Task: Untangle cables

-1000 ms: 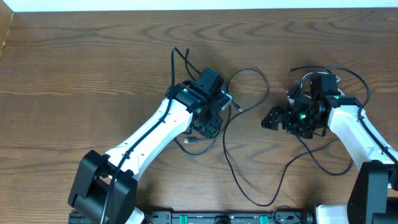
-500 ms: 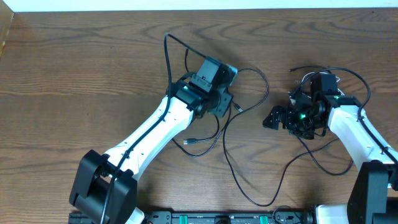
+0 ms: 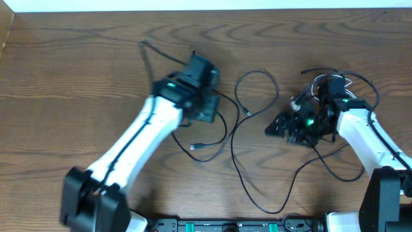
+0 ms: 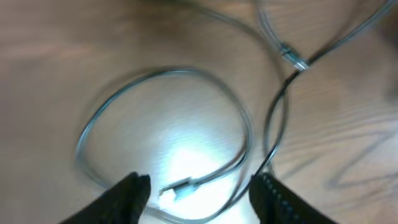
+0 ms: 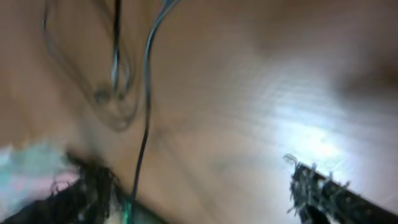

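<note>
The cables [image 3: 233,145] are black and thin, spread across the middle of the desk [image 3: 77,71]. Seen from overhead, one forms a loop [image 3: 275,87] at about 1 o'clock of centre, with a plug [image 3: 248,114] at the loop's foot. From there a long run drops toward 6 o'clock, bends near the front edge and climbs toward 2 o'clock, passing under the right arm [image 3: 367,135]. A second cable curls at 7 o'clock of that plug and ends in a small plug [image 3: 197,147]. A thin strand [image 3: 151,55] leads off toward 10 o'clock from the wrist of the left arm [image 3: 138,138].

The left end effector [image 4: 199,190] sits at 9 o'clock of the loop. In its wrist view the fingers [image 4: 127,193] stand apart and released. The small plug shows between them on the desk, with its cable curling away in a ring, and nothing is clamped.

The right end effector [image 3: 271,127] lies at 4 o'clock of the loop's plug and points toward 9 o'clock. Its wrist view is blurred, but the fingers [image 5: 323,193] stand wide apart, so it is released. A cable runs down close beside the other finger, and I cannot tell whether they touch. At 1 o'clock of this end effector, cords bunch around the wrist, and there the cables cannot be told from the arm's own cords.
</note>
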Robot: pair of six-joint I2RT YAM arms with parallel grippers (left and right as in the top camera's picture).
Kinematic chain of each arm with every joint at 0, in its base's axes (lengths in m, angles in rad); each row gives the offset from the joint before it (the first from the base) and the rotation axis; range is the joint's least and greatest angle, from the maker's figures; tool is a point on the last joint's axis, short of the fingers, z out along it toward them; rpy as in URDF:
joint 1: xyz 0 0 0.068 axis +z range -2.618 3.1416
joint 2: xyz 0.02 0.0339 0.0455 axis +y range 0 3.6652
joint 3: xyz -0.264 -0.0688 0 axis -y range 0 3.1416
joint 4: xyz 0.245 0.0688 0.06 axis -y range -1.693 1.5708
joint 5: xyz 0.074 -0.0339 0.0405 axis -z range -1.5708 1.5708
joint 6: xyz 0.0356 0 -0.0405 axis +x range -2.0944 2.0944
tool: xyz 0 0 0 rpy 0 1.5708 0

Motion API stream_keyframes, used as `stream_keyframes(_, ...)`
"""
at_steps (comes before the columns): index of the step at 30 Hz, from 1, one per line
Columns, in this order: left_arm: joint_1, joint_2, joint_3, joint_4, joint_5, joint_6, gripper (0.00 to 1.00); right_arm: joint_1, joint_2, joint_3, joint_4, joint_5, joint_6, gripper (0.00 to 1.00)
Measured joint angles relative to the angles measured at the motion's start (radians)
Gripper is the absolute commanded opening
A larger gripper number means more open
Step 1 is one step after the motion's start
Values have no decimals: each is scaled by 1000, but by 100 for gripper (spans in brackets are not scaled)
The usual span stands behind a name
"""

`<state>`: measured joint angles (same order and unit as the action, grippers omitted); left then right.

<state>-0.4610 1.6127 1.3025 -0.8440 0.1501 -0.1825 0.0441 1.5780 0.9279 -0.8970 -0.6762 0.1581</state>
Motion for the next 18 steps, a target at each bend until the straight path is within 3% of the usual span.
stream_keyframes(5,146,-42,0,-110,-1,-2,57,79,0,0,-63,-63,-125,92)
stream_keyframes(6,173,-42,-4,-109,0,-2,63,87,0,0,-34,-65,-124,92)
stream_keyframes(9,242,-42,-21,-97,-2,-4,95,95,0,0,133,-38,-72,92)
stream_keyframes(13,280,-42,-42,-95,-6,-8,95,95,0,3,369,50,48,96)
stream_keyframes(18,283,-42,-48,-94,-6,-8,96,95,0,3,603,193,151,95)
